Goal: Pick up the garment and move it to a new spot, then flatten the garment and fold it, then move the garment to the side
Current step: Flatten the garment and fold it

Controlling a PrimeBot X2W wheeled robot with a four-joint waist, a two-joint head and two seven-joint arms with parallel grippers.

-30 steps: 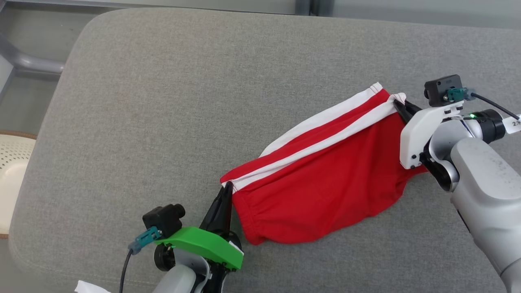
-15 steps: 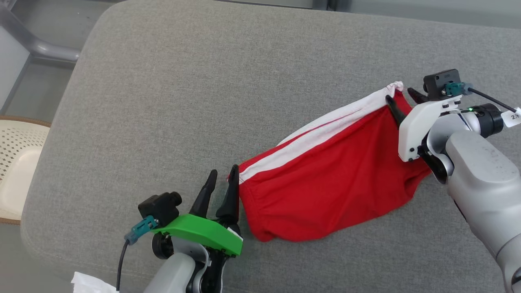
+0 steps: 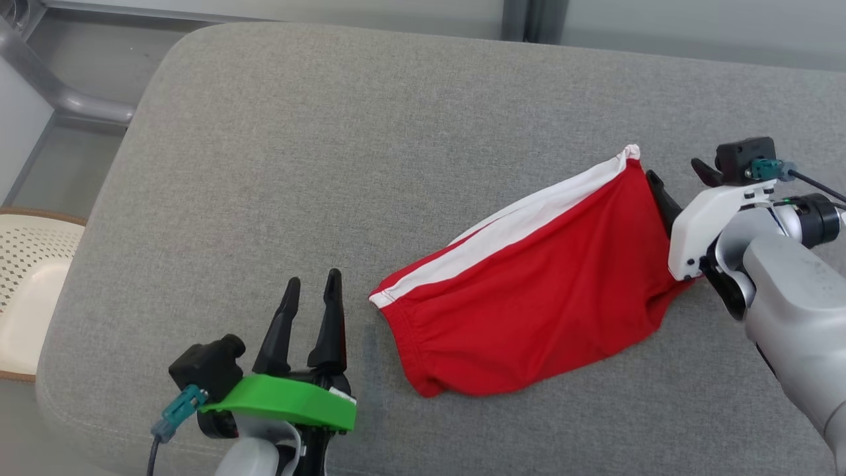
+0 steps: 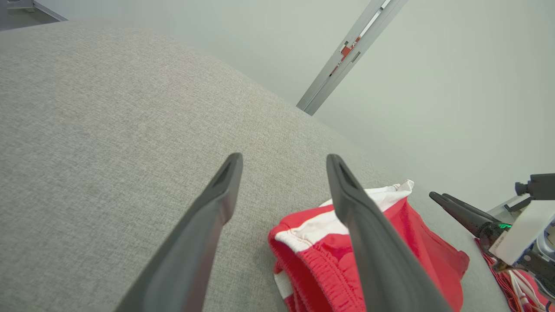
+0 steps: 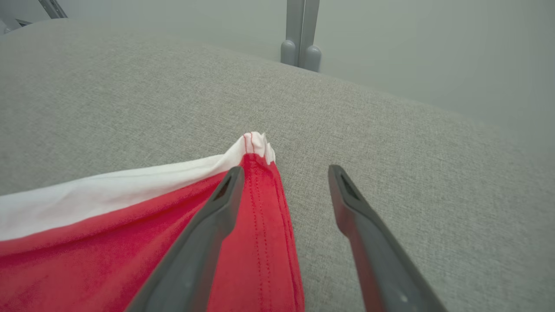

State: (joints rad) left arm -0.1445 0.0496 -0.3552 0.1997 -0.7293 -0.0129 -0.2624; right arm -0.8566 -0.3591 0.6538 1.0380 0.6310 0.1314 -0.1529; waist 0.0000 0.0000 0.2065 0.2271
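The red fabric shorts with a white side stripe (image 3: 529, 304) lie on the grey upholstered cushion (image 3: 330, 132), right of its middle, doubled over, with the elastic waistband end towards the robot's left and a white-tipped corner at the far right. A second ago two white stripes showed and each end was pinched. Now one stripe shows along the far edge and the cloth rests on its own weight.

Both tools have let go within that second. The left tool (image 3: 313, 277) is spread wide, holds nothing and has drawn back, so bare cushion lies between it and the waistband end. The right tool (image 3: 674, 170) is also spread wide and empty, just beside the far corner. Its near finger sits against the cloth edge in the wrist view, but whether it touches I cannot tell.

I judge that a fold has just been laid and released. What looks left is any further fold and moving the shorts to the side. The near edge still bulges a little, so smoothing may be needed.

The cushion's weave is even and its corners are rounded. Behind it stands a pale wall (image 4: 433, 65) with a grey metal post (image 5: 299, 39). A bent grey metal tube (image 3: 59, 99) and a cream perforated basket (image 3: 26, 291) are at the left.
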